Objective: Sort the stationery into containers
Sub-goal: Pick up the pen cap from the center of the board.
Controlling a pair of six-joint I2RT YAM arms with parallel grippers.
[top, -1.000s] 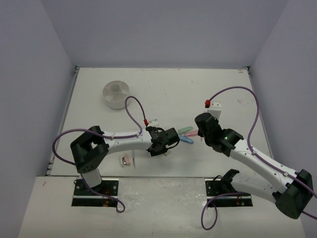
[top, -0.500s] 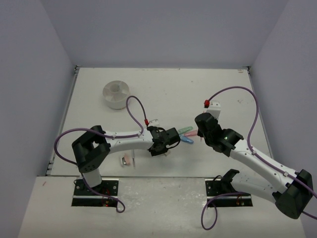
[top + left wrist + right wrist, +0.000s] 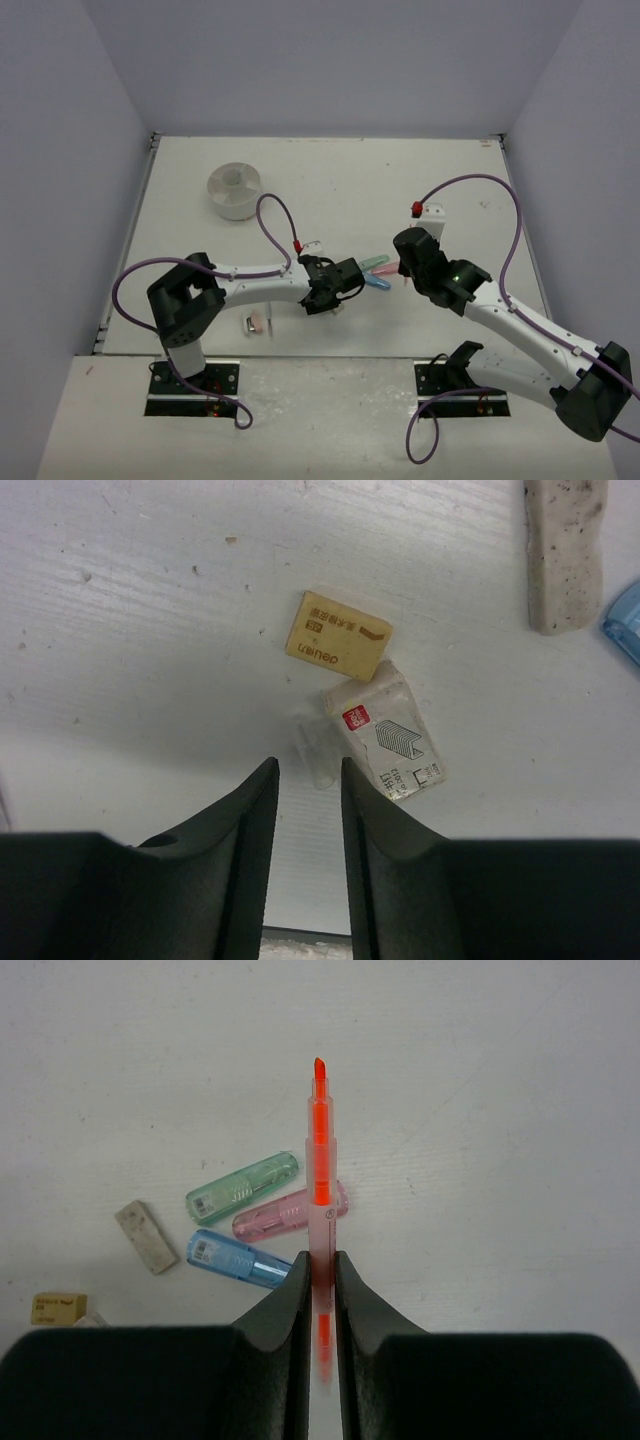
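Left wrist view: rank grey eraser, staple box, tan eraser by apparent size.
Largest: grey eraser (cropped at the frame edge) and staple box, too close to rank.
Smallest: tan eraser.

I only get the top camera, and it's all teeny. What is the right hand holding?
Observer: The right gripper is shut on an orange pen, tip pointing away.
Operator: What's under the left one?
Observer: The left gripper is open above a small clear piece lying against a staple box.
Operator: Anything else there?
Observer: A tan eraser with printed lettering, right beside that box.
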